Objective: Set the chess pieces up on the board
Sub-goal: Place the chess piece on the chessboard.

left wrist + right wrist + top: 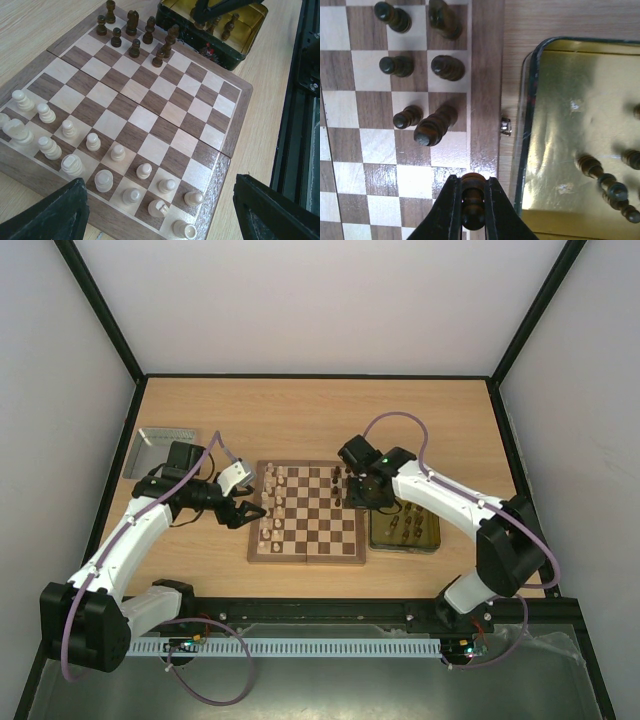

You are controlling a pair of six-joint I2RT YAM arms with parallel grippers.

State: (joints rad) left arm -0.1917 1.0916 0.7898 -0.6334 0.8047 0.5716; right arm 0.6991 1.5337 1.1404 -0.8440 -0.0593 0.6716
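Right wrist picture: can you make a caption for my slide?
The right gripper pinches a dark chess piece at the board's edge, beside a yellow tray holding more dark pieces.

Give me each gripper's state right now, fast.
Left gripper: open, holding nothing.
Right gripper: shut on a dark chess piece.

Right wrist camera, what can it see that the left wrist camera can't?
Only the right wrist view shows the right gripper pinching a dark piece over the edge of the board. Only the left wrist view shows the pale pieces lined up in two rows on the near side, and the left gripper open and empty. Both show the checked squares, the dark pieces standing on them, and the yellow tray with more dark ones inside.
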